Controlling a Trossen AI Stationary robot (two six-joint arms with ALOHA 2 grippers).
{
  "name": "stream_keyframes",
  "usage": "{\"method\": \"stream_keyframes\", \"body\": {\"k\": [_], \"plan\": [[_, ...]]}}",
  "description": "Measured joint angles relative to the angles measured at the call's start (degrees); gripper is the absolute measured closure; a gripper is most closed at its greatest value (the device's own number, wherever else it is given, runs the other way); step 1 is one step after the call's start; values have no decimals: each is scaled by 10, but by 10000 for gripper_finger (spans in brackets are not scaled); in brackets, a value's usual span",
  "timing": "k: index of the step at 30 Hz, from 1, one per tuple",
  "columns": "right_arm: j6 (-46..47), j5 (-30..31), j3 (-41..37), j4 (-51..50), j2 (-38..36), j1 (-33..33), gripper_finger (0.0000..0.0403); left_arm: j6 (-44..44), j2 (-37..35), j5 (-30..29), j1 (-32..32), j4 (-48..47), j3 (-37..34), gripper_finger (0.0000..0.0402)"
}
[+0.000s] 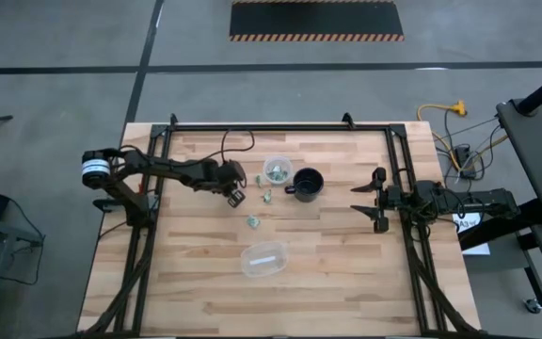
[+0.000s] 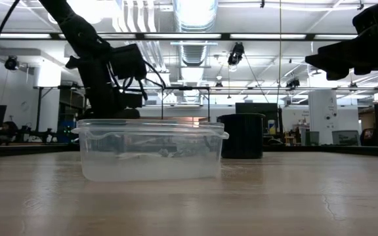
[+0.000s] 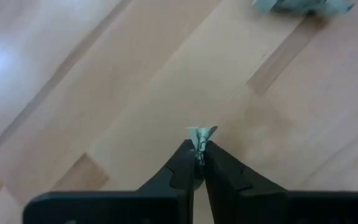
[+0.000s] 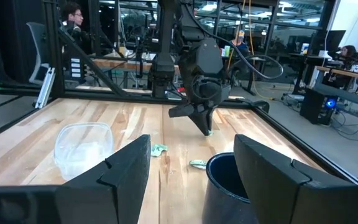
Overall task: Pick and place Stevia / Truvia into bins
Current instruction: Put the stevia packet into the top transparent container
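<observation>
Green-white packet [image 3: 201,134] pinched at tips of left gripper [image 3: 199,155], just above table [image 1: 346,273]. Lift straight, carry to round cup [image 1: 277,170] beside black mug [image 1: 307,183], release low over rim. Right gripper [image 1: 370,200] waits wide, table's right edge.

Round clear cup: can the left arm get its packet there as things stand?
Probably yes. The left gripper is shut on a packet, and only small loose packets lie on the table between it and the round clear cup.

Pinched packet [image 3: 200,134] mostly hidden
</observation>
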Motion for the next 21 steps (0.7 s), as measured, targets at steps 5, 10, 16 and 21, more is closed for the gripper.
{"method": "stream_keyframes", "body": {"k": [5, 10, 16, 21], "plan": [[0, 0, 0, 0, 0, 0, 181, 20, 0, 15, 0, 44, 4, 399], [0, 0, 0, 0, 0, 0, 181, 35, 0, 40, 0, 106, 4, 400], [0, 0, 0, 0, 0, 0, 181, 50, 0, 43, -2, 161, 3, 401], [0, 0, 0, 0, 0, 0, 181, 63, 0, 43, -7, 239, -6, 401]]}}
